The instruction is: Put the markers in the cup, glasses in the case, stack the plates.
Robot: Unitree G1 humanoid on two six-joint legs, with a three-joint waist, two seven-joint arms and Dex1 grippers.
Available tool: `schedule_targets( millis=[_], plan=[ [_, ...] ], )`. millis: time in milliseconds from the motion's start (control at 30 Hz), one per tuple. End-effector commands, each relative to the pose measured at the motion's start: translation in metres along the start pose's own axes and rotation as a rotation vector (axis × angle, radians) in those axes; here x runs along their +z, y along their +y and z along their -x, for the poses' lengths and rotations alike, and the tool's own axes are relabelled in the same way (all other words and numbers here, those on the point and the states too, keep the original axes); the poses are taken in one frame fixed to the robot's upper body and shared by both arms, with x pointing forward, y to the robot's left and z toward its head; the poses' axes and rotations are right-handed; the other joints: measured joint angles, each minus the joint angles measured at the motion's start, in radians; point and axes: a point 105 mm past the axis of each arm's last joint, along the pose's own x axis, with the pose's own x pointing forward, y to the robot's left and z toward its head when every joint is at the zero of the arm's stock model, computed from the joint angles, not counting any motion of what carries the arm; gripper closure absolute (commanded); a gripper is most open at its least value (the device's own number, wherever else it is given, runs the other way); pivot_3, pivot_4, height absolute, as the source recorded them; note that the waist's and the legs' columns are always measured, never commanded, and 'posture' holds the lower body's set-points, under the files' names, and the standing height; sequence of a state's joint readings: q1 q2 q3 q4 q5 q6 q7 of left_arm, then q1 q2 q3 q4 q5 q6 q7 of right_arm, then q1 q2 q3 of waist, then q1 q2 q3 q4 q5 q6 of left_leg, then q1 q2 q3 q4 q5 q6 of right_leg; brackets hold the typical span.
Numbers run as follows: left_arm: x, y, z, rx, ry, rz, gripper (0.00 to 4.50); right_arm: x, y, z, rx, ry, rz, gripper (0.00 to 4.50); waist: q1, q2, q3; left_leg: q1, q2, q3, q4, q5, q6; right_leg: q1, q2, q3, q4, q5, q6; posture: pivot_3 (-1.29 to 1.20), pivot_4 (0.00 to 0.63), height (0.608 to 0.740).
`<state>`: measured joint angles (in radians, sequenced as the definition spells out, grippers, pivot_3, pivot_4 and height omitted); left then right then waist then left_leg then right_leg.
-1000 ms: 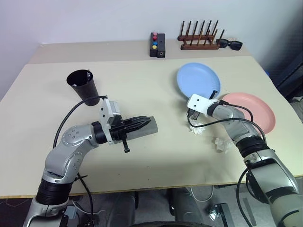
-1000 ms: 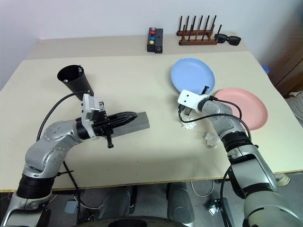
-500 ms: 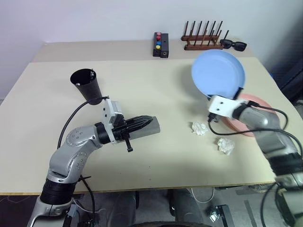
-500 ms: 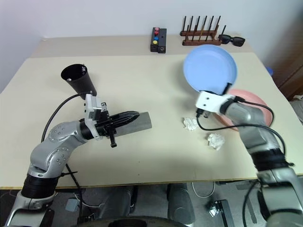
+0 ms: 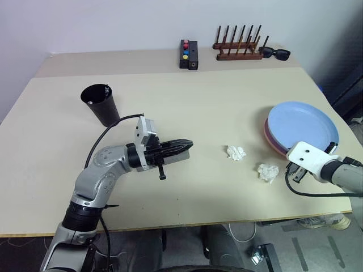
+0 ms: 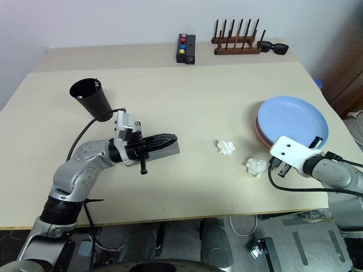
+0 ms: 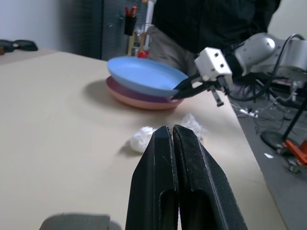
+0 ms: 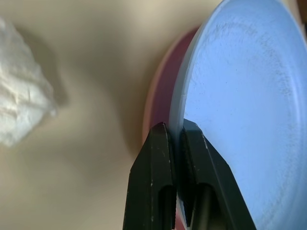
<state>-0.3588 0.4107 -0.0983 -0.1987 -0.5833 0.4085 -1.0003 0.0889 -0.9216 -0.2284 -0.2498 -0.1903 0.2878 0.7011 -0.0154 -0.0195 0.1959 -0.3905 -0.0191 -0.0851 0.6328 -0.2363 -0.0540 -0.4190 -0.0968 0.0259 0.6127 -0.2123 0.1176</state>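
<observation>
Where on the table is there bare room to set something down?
Free: the wide patch between the cup and the blue plate, behind the paper wads. Crowded: the back edge by the button box and rack.

The right gripper point(image 8: 175, 133) pinches the near rim of the light blue plate point(image 8: 240, 96), which lies over the pink plate point(image 8: 160, 96), with a crumpled white paper wad point(image 8: 21, 103) nearby on the table point(image 8: 86, 158).
</observation>
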Motion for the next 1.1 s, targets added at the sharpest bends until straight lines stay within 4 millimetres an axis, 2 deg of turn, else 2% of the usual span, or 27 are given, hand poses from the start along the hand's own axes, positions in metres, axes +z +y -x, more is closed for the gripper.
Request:
schedule_targets(
  millis=[33, 100, 200, 267, 400, 533, 633, 700, 833, 933, 1100],
  plan=[
    [0.008, 0.0, -0.001, -0.011, -0.023, -0.028, 4.45, 0.009, -0.018, 0.005, -0.079, -0.03, -0.001, 3.82, 0.002, 0.0, 0.0, 0.0, 0.0, 0.0, 0.0, 0.0, 0.0, 0.0, 0.0, 0.0, 0.0, 0.0, 0.0, 0.0, 0.15, 0.739],
    [0.008, 0.0, -0.001, -0.009, -0.026, -0.026, 4.45, 0.011, -0.02, 0.006, -0.082, -0.036, 0.01, 3.15, 0.003, 0.0, 0.0, 0.0, 0.0, 0.0, 0.0, 0.0, 0.0, 0.0, 0.0, 0.0, 0.0, 0.0, 0.0, 0.0, 0.15, 0.739],
    [0.009, 0.0, 0.0, 0.0, -0.033, -0.016, 4.45, 0.016, -0.025, 0.01, -0.073, -0.055, 0.045, 1.66, 0.004, 0.0, 0.0, 0.0, 0.0, 0.0, 0.0, 0.0, 0.0, 0.0, 0.0, 0.0, 0.0, 0.0, 0.0, 0.0, 0.15, 0.739],
    [0.01, 0.0, 0.0, 0.002, -0.034, -0.015, 4.45, 0.02, -0.027, 0.014, -0.059, -0.073, 0.046, 1.66, 0.004, 0.0, 0.0, 0.0, 0.0, 0.0, 0.0, 0.0, 0.0, 0.0, 0.0, 0.0, 0.0, 0.0, 0.0, 0.0, 0.15, 0.739],
    [0.012, 0.001, -0.002, 0.009, -0.038, -0.018, 4.45, 0.047, -0.027, 0.019, -0.014, -0.238, -0.083, 1.66, 0.001, 0.0, 0.0, 0.0, 0.0, 0.0, 0.0, 0.0, 0.0, 0.0, 0.0, 0.0, 0.0, 0.0, 0.0, 0.0, 0.15, 0.739],
    [0.013, 0.001, -0.003, 0.015, -0.042, -0.021, 4.45, 0.071, -0.006, 0.017, 0.091, -0.363, -0.194, 1.66, 0.003, 0.0, 0.0, 0.0, 0.0, -0.001, 0.0, 0.0, 0.0, 0.0, 0.0, 0.0, 0.0, 0.0, 0.001, 0.0, 0.15, 0.739],
    [0.014, 0.001, -0.001, 0.023, -0.045, -0.022, 4.45, 0.094, 0.024, 0.005, 0.2, -0.453, -0.283, 1.66, 0.004, -0.001, 0.0, 0.0, 0.0, -0.001, 0.0, 0.0, 0.0, 0.0, 0.0, 0.0, -0.001, 0.0, 0.0, 0.0, 0.15, 0.739],
    [0.015, -0.001, 0.0, 0.022, -0.046, -0.012, 4.45, 0.103, 0.036, -0.004, 0.24, -0.479, -0.314, 1.66, 0.003, -0.001, 0.0, 0.0, 0.0, -0.001, 0.0, 0.0, 0.0, 0.0, 0.0, 0.0, -0.001, 0.0, 0.001, 0.0, 0.15, 0.739],
    [0.016, -0.003, 0.002, 0.015, -0.041, -0.003, 4.45, 0.104, 0.045, -0.022, 0.249, -0.461, -0.339, 1.66, 0.003, -0.001, 0.0, 0.0, 0.0, -0.001, 0.0, 0.0, 0.0, 0.0, 0.0, 0.0, 0.0, 0.0, 0.0, 0.0, 0.15, 0.739],
    [0.015, -0.003, 0.003, 0.026, -0.04, -0.003, 4.45, 0.097, 0.05, -0.037, 0.242, -0.418, -0.352, 1.66, 0.004, -0.001, 0.0, 0.0, 0.0, -0.001, 0.0, 0.0, 0.0, 0.0, 0.0, 0.0, -0.001, 0.0, 0.0, 0.0, 0.15, 0.739],
    [0.015, -0.004, 0.005, 0.04, -0.042, -0.003, 4.45, 0.087, 0.051, -0.046, 0.231, -0.379, -0.359, 1.66, 0.003, -0.001, 0.0, -0.001, 0.0, -0.001, 0.0, 0.0, 0.0, 0.0, 0.0, 0.0, -0.001, 0.0, 0.0, 0.0, 0.15, 0.739]
  ],
)
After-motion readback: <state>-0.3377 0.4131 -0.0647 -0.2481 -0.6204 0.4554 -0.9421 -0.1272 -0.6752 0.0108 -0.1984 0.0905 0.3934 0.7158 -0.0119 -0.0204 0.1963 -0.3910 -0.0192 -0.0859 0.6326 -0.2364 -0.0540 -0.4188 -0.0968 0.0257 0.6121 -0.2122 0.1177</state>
